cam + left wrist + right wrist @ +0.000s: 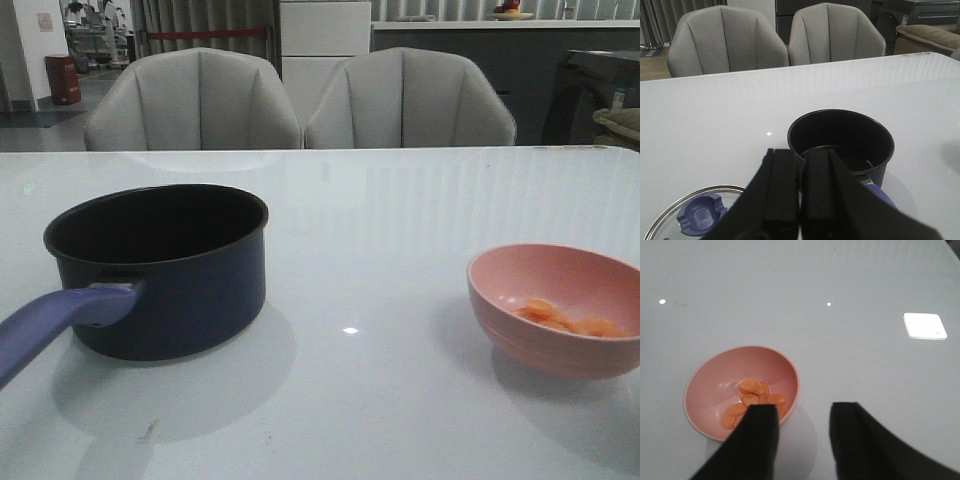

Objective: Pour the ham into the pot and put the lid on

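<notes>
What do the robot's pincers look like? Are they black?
Yes. Only the wrist views show them. The left pincer has two flat, blocky black fingers with a matte finish. The right pincer has two black fingers too, widening toward the wrist. No cables, labels or markings show on either. The arms themselves are out of view.

My left gripper (800,190) has its two black fingers (782,185) pressed flat together, no gap between the pads, nothing between them. My right gripper (802,432) has its fingers (760,432) spread wide apart, a clear gap between the tips, and nothing held. Both wrist cameras show only the fingers at the near edge of the view. In the front view I see neither arm
</notes>
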`<state>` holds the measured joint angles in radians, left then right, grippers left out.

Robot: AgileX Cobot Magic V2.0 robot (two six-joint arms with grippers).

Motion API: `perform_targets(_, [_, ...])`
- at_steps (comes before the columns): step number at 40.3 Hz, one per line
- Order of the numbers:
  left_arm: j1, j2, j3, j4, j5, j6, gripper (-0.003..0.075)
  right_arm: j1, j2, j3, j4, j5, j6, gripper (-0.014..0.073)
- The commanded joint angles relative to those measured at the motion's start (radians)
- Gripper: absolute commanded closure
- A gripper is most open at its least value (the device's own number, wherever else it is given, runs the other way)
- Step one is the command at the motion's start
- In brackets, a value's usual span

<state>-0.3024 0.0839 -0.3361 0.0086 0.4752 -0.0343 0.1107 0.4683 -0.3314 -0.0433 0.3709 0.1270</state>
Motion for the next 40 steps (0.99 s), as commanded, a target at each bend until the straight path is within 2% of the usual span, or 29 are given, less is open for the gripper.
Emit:
perform_targets(1, [-0.009,0.013,-0.024,-0.009,-0.091,0.000,0.0607,-0.004,0.091,-0.064,0.014,-0.062,0.004,0.0039])
perform_targets(12, [-0.009,0.013,-0.024,-0.009,-0.091,0.000,0.0607,-0.004,0.436,-0.235,0.112,0.011,0.004,0.0036])
perform_targets(24, [-0.009,0.013,-0.024,-0.014,-0.089,0.000,0.0607,-0.005,0.851,-0.510,0.130,0.248,0.004,0.0036])
perform_targets(40, [-0.009,0.005,-0.024,-0.014,-0.085,0.000,0.0607,-0.040,1.082,-0.630,0.130,0.295,0.001,0.0036])
